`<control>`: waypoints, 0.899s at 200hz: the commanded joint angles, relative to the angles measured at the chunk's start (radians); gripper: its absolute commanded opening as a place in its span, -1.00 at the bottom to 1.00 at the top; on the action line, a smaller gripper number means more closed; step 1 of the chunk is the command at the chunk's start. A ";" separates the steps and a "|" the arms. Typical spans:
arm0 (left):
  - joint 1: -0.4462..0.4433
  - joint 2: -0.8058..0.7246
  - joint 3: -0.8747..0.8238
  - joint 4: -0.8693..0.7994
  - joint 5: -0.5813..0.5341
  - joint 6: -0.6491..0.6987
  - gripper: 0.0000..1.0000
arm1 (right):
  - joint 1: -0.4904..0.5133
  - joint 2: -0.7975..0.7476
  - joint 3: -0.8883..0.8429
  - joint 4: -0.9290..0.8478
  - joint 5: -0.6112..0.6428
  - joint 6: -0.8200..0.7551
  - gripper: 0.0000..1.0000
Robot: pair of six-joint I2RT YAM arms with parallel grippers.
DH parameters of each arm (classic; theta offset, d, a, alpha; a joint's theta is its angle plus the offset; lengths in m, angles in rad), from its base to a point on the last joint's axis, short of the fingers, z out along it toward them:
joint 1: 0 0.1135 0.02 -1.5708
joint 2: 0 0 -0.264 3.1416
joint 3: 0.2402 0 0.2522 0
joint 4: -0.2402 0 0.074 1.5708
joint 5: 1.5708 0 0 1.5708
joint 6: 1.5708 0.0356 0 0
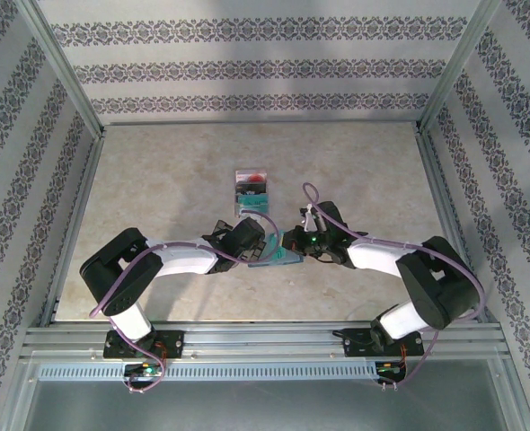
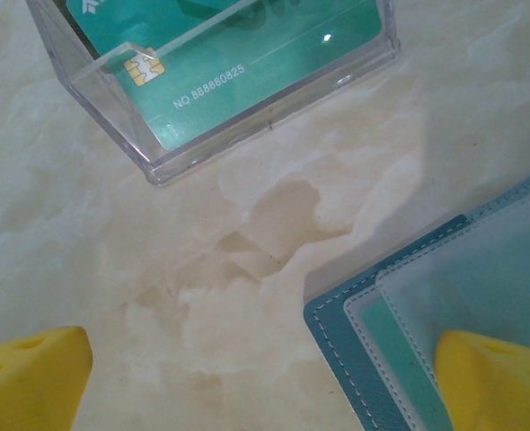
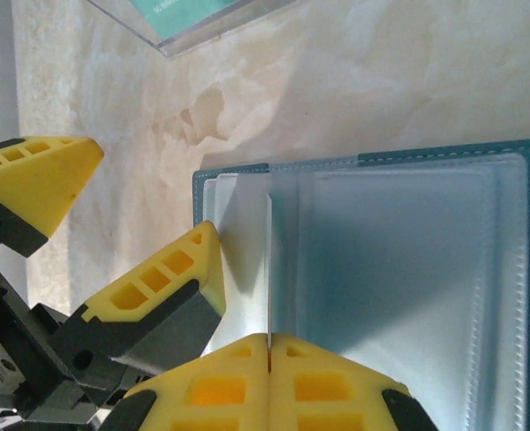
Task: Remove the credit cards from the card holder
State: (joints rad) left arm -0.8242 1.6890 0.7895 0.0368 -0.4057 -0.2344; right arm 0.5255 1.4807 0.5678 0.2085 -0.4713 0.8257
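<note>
The work surface is a pale marbled table point(image 1: 157, 180) enclosed by patterned walls.

1. Right gripper point(image 3: 269, 359): at the bottom centre of the right wrist view its jaws are pressed together. A thin frosted leaf point(image 3: 270, 269) of the card holder point(image 3: 400, 260) runs edge-on into the seam between them. Treat this as a clamp on the leaf, not on a card.
2. Left gripper point(image 2: 260, 377): its jaws stand wide apart and hold nothing. One finger point(image 2: 490, 377) hangs over the holder's corner at lower right.
3. The holder lies open at the centre of the top view, between both tools.
4. Credit cards: a teal card point(image 2: 274, 54) lies in a clear box point(image 2: 112, 99) at the upper left of the left wrist view. Whether others remain in the pockets cannot be told.

Hazards: nothing pins the holder down, so any pull on the leaf will probably drag or lift it. A hard pull may strain the stitching. The leaf looks slick and may slip free. The grippers work close together, so expect finger contact.
</note>
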 commanded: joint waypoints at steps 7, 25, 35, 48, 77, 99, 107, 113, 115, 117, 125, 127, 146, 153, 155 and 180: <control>-0.009 -0.028 -0.017 -0.010 -0.023 0.028 0.96 | -0.013 -0.058 0.032 -0.135 0.063 -0.085 -0.94; -0.009 -0.052 -0.010 -0.013 -0.018 0.038 0.99 | -0.016 -0.091 0.036 -0.169 0.081 -0.106 -0.96; -0.009 -0.071 -0.002 -0.018 -0.014 0.045 0.99 | -0.018 -0.109 0.038 -0.191 0.093 -0.120 -0.96; -0.006 -0.100 0.004 -0.021 -0.005 0.054 0.99 | -0.018 -0.134 0.044 -0.217 0.108 -0.139 -0.97; 0.013 -0.176 0.008 -0.018 0.024 0.088 0.99 | -0.025 -0.181 0.053 -0.250 0.123 -0.174 -0.98; 0.046 -0.237 0.014 -0.033 0.076 0.121 0.99 | -0.027 -0.206 0.071 -0.266 0.112 -0.206 -0.98; 0.065 -0.261 0.013 -0.037 0.117 0.132 0.99 | -0.027 -0.213 0.079 -0.272 0.103 -0.219 -0.98; 0.080 -0.282 0.009 -0.036 0.157 0.140 0.99 | -0.027 -0.218 0.084 -0.276 0.095 -0.229 -0.98; 0.086 -0.288 0.009 -0.035 0.170 0.143 0.99 | -0.027 -0.220 0.085 -0.277 0.092 -0.231 -0.99; 0.091 -0.295 0.008 -0.034 0.184 0.144 0.99 | -0.027 -0.221 0.087 -0.278 0.089 -0.235 -0.99; 0.114 -0.322 0.005 -0.035 0.232 0.147 0.99 | -0.027 -0.228 0.095 -0.283 0.076 -0.249 -0.99; 0.119 -0.329 0.005 -0.035 0.246 0.148 0.99 | -0.027 -0.229 0.097 -0.285 0.073 -0.252 -0.99; 0.168 -0.394 -0.004 -0.036 0.410 0.166 0.99 | -0.027 -0.247 0.109 -0.287 0.032 -0.280 -0.99; 0.186 -0.415 -0.007 -0.035 0.477 0.168 0.99 | -0.027 -0.254 0.113 -0.288 0.016 -0.289 -1.00; 0.191 -0.421 -0.007 -0.035 0.499 0.167 0.99 | -0.028 -0.256 0.114 -0.289 0.011 -0.292 -1.00; 0.245 -0.459 -0.007 -0.032 0.688 0.130 0.99 | -0.027 -0.276 0.123 -0.286 -0.058 -0.315 -1.00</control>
State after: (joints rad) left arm -0.6182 1.2640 0.7876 0.0277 0.0235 -0.1017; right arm 0.5056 1.2346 0.6590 -0.0647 -0.4400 0.5678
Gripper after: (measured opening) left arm 0.993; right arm 0.053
